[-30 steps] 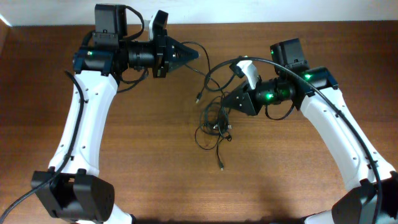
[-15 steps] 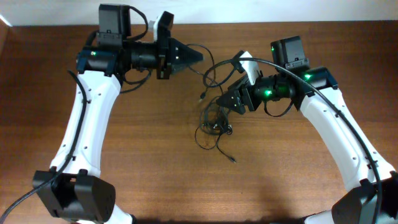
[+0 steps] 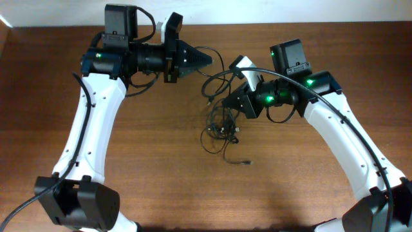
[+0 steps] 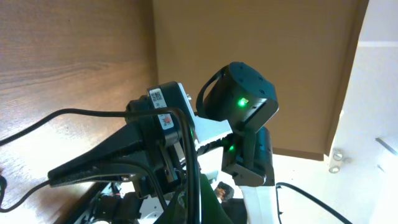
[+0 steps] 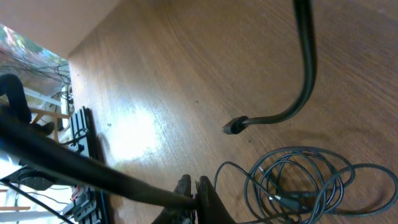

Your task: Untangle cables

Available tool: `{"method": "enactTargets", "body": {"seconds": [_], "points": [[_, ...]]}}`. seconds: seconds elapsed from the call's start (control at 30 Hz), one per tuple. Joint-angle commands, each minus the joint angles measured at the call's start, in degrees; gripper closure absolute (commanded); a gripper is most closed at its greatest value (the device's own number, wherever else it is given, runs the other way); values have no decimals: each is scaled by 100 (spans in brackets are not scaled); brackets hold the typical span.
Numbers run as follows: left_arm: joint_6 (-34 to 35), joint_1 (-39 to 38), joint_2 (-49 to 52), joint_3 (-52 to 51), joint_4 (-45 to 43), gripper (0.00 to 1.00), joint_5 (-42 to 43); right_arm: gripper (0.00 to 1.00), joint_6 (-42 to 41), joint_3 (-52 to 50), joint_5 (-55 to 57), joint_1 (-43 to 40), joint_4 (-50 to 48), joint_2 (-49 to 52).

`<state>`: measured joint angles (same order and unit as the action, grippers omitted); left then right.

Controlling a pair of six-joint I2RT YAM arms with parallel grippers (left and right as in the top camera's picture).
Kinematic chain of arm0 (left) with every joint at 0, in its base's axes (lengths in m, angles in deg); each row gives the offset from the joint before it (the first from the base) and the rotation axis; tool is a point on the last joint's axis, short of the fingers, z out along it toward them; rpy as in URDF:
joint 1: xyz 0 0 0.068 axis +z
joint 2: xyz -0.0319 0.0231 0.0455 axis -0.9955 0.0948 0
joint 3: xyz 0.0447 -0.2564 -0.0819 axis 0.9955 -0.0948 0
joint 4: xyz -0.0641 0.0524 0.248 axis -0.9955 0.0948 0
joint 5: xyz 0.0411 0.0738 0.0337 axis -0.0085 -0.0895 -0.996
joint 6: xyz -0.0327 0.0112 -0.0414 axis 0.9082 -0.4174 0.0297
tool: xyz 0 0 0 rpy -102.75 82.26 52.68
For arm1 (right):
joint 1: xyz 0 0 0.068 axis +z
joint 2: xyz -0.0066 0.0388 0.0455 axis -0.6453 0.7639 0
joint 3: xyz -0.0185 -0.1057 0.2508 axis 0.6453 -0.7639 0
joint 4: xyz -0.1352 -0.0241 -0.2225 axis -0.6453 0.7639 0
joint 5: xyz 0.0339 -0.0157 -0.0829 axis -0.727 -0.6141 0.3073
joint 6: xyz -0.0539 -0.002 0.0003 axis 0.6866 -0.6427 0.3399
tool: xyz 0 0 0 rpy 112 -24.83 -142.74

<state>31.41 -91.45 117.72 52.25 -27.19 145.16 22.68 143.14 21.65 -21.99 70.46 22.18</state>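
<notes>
1. While the left gripper (image 3: 207, 59) hangs over the far part of the table (image 3: 148, 154), its matte black fingers taper together into one sharp wedge. A thin strand curls away right at the tip, but I cannot tell whether it is pinched.
2. The right gripper (image 3: 227, 105), also a black wedge, points down and left at the knot. In the right wrist view its fingers (image 5: 205, 191) are pressed together on a smooth black strand that runs in from the left.
3. The cables (image 3: 222, 129) lie near the middle of the table, just below the right gripper. They form a small, wiry tangle of thin black loops, with looser arcs rising towards both grippers.
4. One tail trails out of the bundle towards the near side and ends in a small plug (image 3: 246, 162) lying flat on the wood.
5. Up close, the bundle shows as several overlapping round coils (image 5: 298, 183) on glossy, fine-grained brown wood.
</notes>
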Motion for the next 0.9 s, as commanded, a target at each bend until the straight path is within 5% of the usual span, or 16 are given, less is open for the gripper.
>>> {"method": "enactTargets", "body": {"seconds": [0.0, 0.13, 0.2, 0.23, 0.3, 0.33, 0.6, 0.87], "points": [[28, 9, -162, 76, 2, 100, -269, 96, -17, -17, -219, 17, 85, -48], [17, 66, -162, 76, 9, 100, -1200, 96, -538, -15, -656, 17, 76, -201], [-175, 68, -162, 76, 13, 87, -1565, 96, -997, 24, -664, 17, 81, -358], [-299, 68, -162, 76, 17, 63, -1659, 96, -1189, 48, -664, 17, 81, -455], [-555, 68, -162, 76, 52, 30, -1735, 96, -1401, 83, -691, 17, 83, -669], [-758, 68, -162, 76, 118, 2, -1733, 96, -1628, 157, -704, 15, 79, -964], [-1084, 68, -162, 76, 505, 1, -1731, 96, -2881, 866, -426, 7, -28, -1956], [-3003, -37, -162, 76, 1285, 1, -1215, 96, -4680, 1248, 623, 7, -737, -2194]]}}
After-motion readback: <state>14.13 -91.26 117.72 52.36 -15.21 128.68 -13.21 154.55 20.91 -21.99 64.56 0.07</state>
